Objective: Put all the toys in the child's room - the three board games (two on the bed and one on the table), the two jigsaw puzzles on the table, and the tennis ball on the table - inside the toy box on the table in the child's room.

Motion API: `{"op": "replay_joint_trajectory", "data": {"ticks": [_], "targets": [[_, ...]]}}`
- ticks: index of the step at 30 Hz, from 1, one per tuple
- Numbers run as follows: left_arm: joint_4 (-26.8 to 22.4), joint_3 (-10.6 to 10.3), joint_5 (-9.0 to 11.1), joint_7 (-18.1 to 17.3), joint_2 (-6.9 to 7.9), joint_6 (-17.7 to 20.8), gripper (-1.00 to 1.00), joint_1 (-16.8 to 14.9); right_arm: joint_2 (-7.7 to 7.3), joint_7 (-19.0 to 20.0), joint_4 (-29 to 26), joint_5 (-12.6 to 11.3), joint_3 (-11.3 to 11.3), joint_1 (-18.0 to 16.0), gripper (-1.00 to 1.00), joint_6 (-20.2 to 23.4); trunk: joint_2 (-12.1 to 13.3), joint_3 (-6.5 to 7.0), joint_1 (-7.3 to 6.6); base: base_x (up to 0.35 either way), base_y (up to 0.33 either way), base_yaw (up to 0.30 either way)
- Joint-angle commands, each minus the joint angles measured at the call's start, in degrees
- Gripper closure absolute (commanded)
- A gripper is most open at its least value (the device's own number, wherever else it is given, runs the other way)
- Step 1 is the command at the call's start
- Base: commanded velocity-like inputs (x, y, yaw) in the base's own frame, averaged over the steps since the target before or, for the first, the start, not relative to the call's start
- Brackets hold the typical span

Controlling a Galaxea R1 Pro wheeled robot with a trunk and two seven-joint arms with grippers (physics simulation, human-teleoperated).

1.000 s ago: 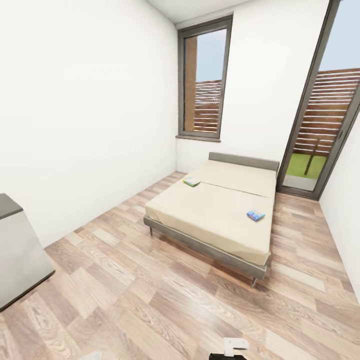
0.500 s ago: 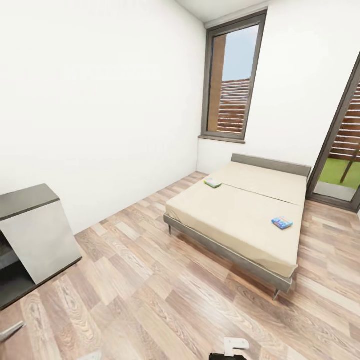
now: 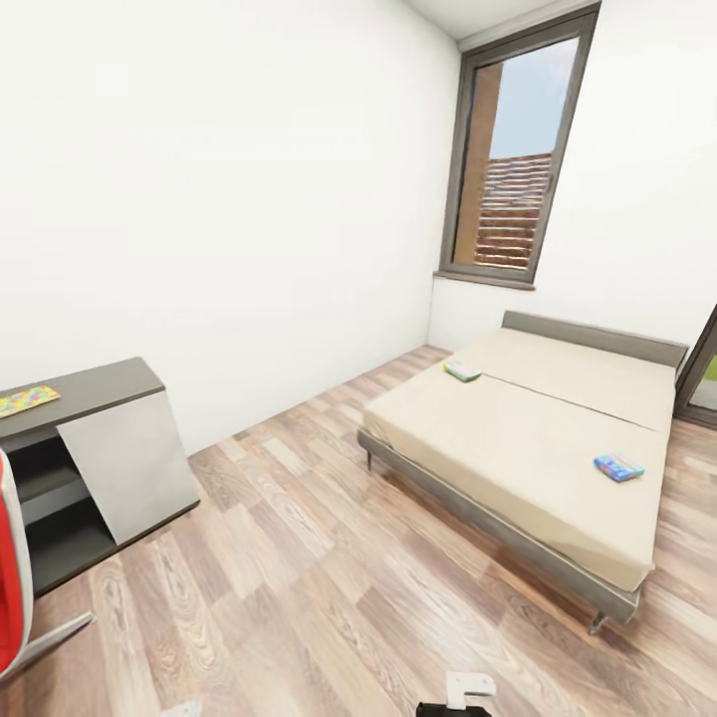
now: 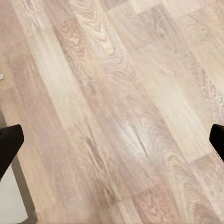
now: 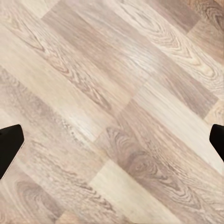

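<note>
At the far left edge stands a red chair, just beside the worktop, whose dark low end carries one puzzle lying flat near its left end. The toy box, ball and third game are out of frame, presumably further along the worktop. A bare stretch of wooden floor separates the worktop from the bed. On the mattress lie two games, well apart: the white-green game near the wall-side edge about halfway along the bed, and the blue game near the opposite side, both flat and within reach from the bed's edges. The window sits above the bed's head.

The left claw and right claw both face bare floor, fingers spread wide with nothing between them — probably kept low and clear for driving. Nothing seems packed yet.
</note>
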Motion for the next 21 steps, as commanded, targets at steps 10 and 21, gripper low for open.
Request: {"op": "replay_joint_trajectory", "data": {"ticks": [10, 21], "targets": [[0.07, -0.11, 0.31, 0.07, -0.01, -0.23, -1.00, -0.05, 0.01, -0.23, -0.01, 0.09, 0.05, -0.03, -1.00, -0.31, -0.03, -0.06, 0.03, 0.314, 0.000, 0.036], [0.07, -0.11, 0.31, 0.07, -0.05, -0.23, -1.00, -0.05, 0.01, -0.23, -0.01, 0.10, 0.05, -0.03, -1.00, -0.30, -0.03, -0.06, 0.03, 0.261, 0.000, 0.264]]}}
